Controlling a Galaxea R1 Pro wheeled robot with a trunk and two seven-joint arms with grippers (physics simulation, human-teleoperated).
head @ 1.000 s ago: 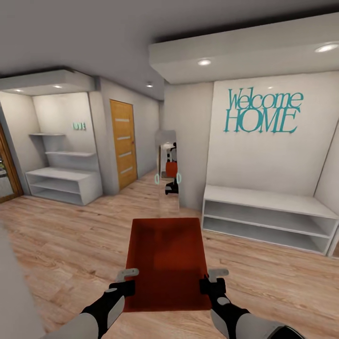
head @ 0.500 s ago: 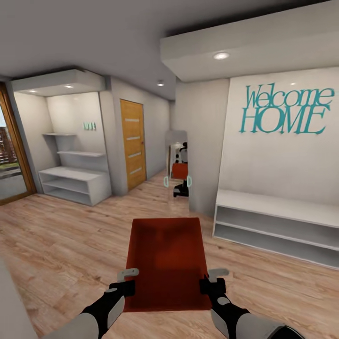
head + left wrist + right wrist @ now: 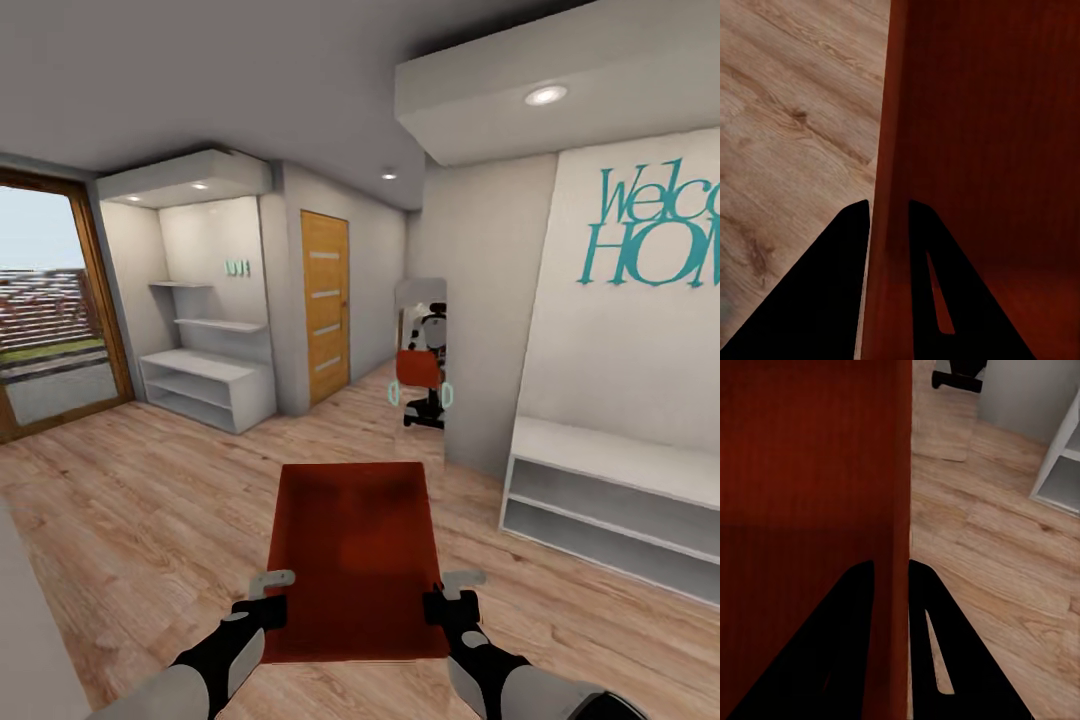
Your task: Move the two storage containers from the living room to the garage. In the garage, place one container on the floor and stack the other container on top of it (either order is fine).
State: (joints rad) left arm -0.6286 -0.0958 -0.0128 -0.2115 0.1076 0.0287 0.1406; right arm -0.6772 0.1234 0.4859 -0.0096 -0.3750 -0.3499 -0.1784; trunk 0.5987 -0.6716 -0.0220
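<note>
I have one storage container (image 3: 352, 560) off the ground, carried level in front of me over the wood-plank floor (image 3: 130, 520), open side up and empty as far as I can see. My left gripper (image 3: 268, 598) has its jaws clamped over the left long wall near the end closest to me; in the left wrist view that wall (image 3: 889, 187) runs straight up between the two fingers, one inside the bin and one outside. My right gripper (image 3: 450, 596) grips the opposite wall the same way, and the right wrist view shows that wall (image 3: 900, 510) pinched between its fingers.

By my reckoning I am early in the job: this is transit with the first bin, nothing yet set down or stacked. Around me are a hall with white shelving (image 3: 205, 385), a wooden door (image 3: 325, 305), a tall mirror (image 3: 420, 365) reflecting me, and teal lettering (image 3: 655, 230) on the wall. I see no concrete floor ahead.
</note>
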